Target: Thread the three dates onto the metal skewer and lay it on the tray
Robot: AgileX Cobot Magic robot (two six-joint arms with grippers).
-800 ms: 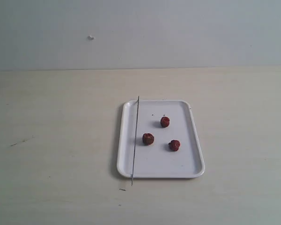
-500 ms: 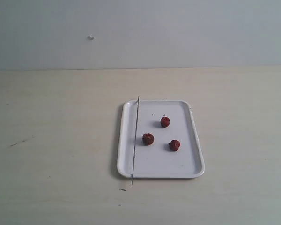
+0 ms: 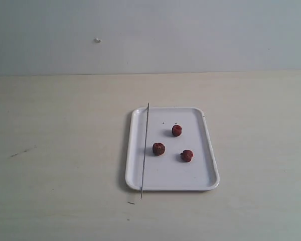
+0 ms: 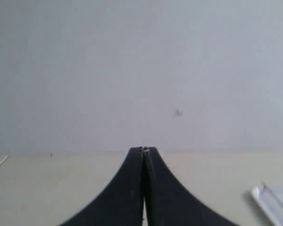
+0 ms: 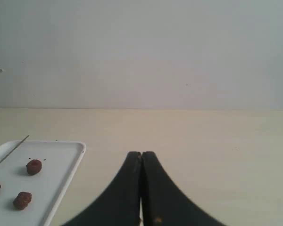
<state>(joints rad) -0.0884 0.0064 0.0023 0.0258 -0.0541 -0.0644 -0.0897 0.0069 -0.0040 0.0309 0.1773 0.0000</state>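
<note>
Pale beige surface (image 3: 60,150) runs back to a plain grey-white wall (image 3: 190,35). The left claw (image 4: 143,150) is pressed fully together, gripping nothing, with bare surface beneath it. The right claw (image 5: 141,153) is likewise pressed together and empty. Clear of both lies the white tray (image 3: 205,173). The three dates (image 3: 158,148) sit loose on it, apart from one another in a triangle. The metal skewer (image 3: 145,150) lies along the tray's left rim, both ends overhanging, just beside the nearest date.

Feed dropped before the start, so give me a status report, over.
Left tool, right tool shut, empty. Three wrinkled red-brown dates loose on white rectangular plastic tray; thin grey metal skewer bare along its left side, exterior view. Nothing seen blocking.
</note>
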